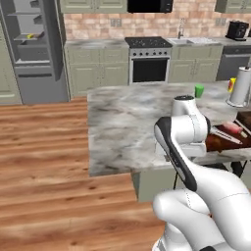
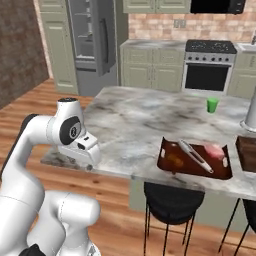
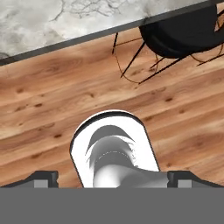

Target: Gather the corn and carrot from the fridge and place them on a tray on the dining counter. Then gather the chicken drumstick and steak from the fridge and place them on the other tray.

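Observation:
The open fridge point(image 1: 34, 49) stands at the far left of the kitchen, with a small yellow item point(image 1: 30, 36) on a shelf that looks like the corn. A dark brown tray point(image 2: 167, 150) lies at the dining counter's near edge. It holds a pink-red piece like the steak point(image 2: 214, 151), an orange patch point(image 2: 175, 159) and a long pale item point(image 2: 195, 156). A second dark tray point(image 2: 246, 152) sits at the right edge. My gripper point(image 3: 112, 177) points down at the wooden floor beside the counter; its fingertips point(image 3: 41, 177) stand wide apart with nothing between them.
The marble counter point(image 2: 135, 120) carries a green cup point(image 2: 212, 105) and a white paper towel roll point(image 1: 240, 86). A black stool point(image 2: 172, 197) stands under the counter's near edge by the tray. The stove point(image 1: 149, 61) and cabinets line the back wall.

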